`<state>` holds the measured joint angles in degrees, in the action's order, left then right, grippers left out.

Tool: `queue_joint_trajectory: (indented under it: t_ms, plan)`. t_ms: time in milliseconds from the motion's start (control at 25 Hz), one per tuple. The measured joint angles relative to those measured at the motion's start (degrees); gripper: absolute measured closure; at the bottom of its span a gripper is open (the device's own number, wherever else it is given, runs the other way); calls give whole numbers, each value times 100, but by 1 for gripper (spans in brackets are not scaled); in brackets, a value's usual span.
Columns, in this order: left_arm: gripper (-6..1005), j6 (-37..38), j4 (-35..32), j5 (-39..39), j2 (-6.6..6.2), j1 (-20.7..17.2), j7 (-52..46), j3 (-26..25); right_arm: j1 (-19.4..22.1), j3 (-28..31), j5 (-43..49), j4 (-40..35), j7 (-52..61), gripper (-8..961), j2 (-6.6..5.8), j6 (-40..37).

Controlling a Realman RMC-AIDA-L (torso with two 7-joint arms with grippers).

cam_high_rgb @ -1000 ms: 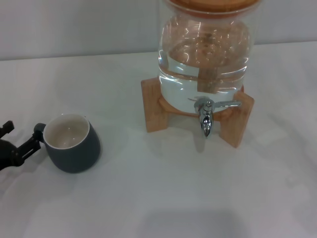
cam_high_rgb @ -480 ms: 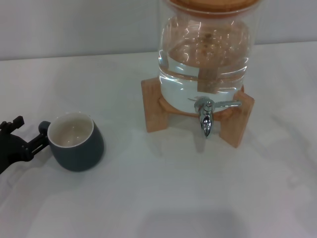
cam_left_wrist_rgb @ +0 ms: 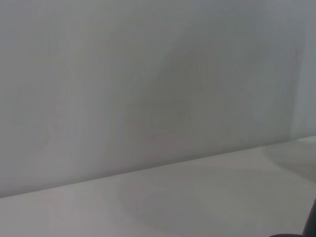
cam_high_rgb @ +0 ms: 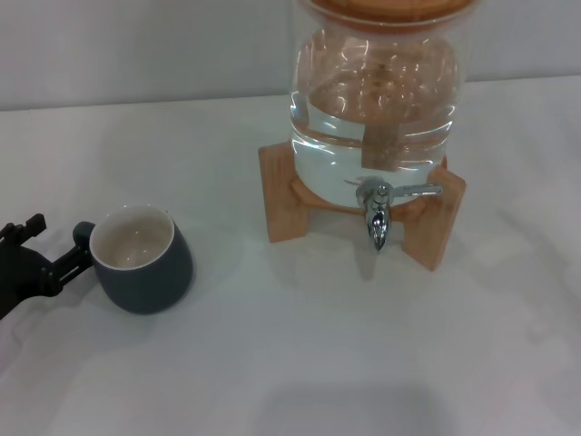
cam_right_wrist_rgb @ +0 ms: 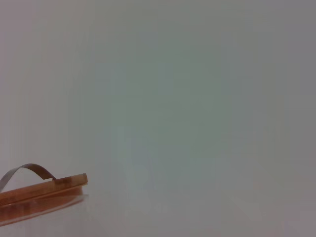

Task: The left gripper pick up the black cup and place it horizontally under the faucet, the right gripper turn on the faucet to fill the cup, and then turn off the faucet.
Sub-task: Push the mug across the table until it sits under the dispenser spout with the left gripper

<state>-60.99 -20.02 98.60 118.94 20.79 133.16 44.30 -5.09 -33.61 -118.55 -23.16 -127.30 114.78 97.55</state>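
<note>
Glass dispenser (cam_high_rgb: pixel 379 100) on wooden stand (cam_high_rgb: pixel 281 195), faucet (cam_high_rgb: pixel 377 211) unobstructed. Dark cup (cam_high_rgb: pixel 142 259) upright on desk (cam_high_rgb: pixel 300 363), handle not yet grasped by left gripper (cam_high_rgb: pixel 56 250).

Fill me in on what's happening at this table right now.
The left gripper, a black-fingered claw at the table's left edge, is open beside the small loop handle of the squat dark charcoal cup, which stands upright with its cream inside empty. The cup is well to the left of the glass water dispenser on its wooden stand, not yet under the chrome faucet. No water is running. The right gripper is out of sight.
</note>
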Motion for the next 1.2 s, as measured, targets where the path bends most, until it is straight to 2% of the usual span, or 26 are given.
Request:
queue_joint_trajectory:
  t_ms: [280, 360, 840, 1040, 1200]
  plan:
    - [209, -3, -43, -141, -12, 99, 89, 0, -17, -20, -1, 5, 2, 190, 8, -1]
    - [439, 1, -28, -148, -12, 149, 117, 0, -18, -26, -1, 5, 2, 190, 9, -1]
    - [489, 1, -10, -463, -11, 350, 186, 0, -23, -35, -26, 51, 4, 189, 18, -26]
    - [569, -10, 6, -466, -11, 353, 271, 0, -80, -9, -28, 65, 4, 190, 18, -55]
    - [732, -88, 7, -466, -11, 348, 286, 0, -124, -13, -19, 67, 4, 190, 18, -72]
